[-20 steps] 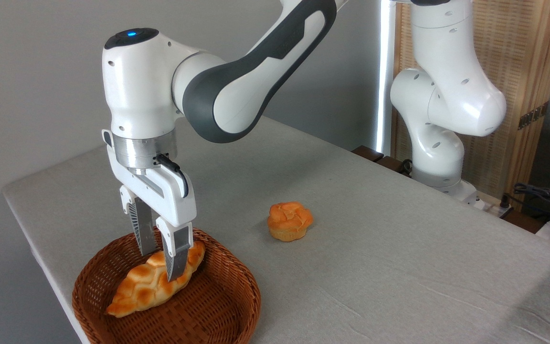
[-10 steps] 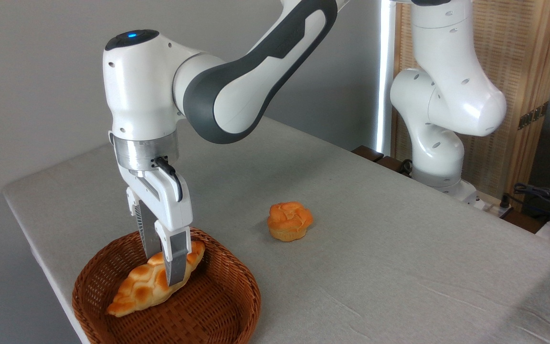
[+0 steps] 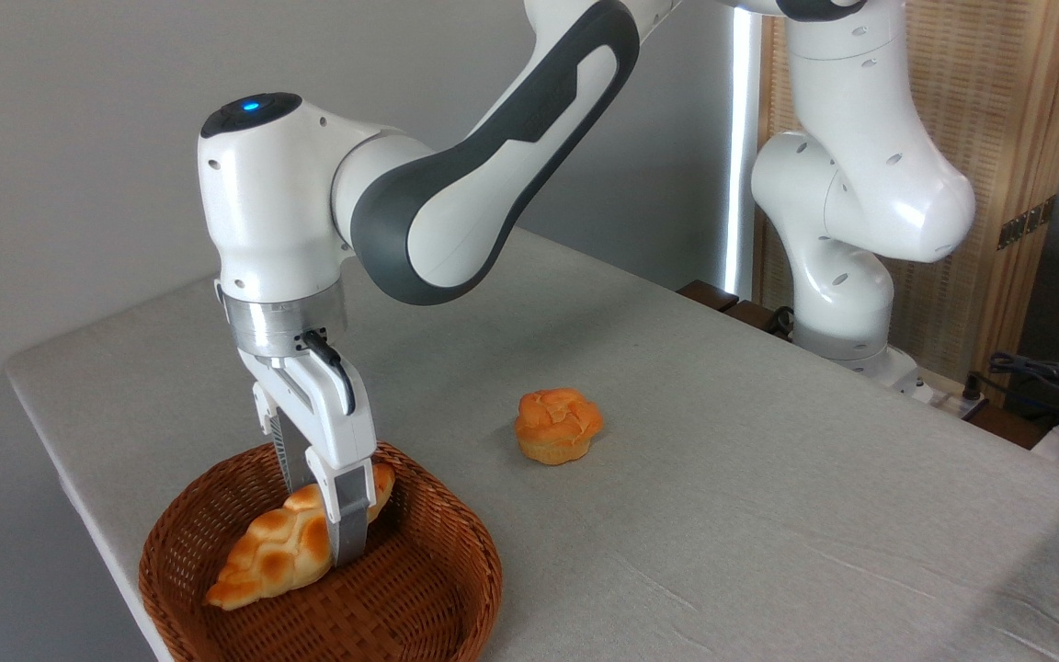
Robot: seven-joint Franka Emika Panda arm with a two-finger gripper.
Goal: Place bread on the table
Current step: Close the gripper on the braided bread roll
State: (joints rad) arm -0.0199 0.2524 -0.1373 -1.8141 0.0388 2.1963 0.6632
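1. The bread (image 3: pixel 286 552) lies inside the basket (image 3: pixel 419 588), at about 7 o'clock on the worktop (image 3: pixel 723 515), one pointed end toward 7 o'clock, the other toward 1 o'clock.
2. The jaws (image 3: pixel 332 519) reach straight down into the basket and straddle the loaf's upper half, one finger (image 3: pixel 348 515) in front of it and the other behind.
3. The fingers stand wide apart, close against the loaf's sides; whether they truly press it, I cannot tell.
4. A small round bun (image 3: pixel 558 424) sits on the bare cloth at about 2 o'clock from the basket, well apart from it.
5. The arm's base (image 3: pixel 847 313) stands at the worktop's far edge, about 2 to 3 o'clock.
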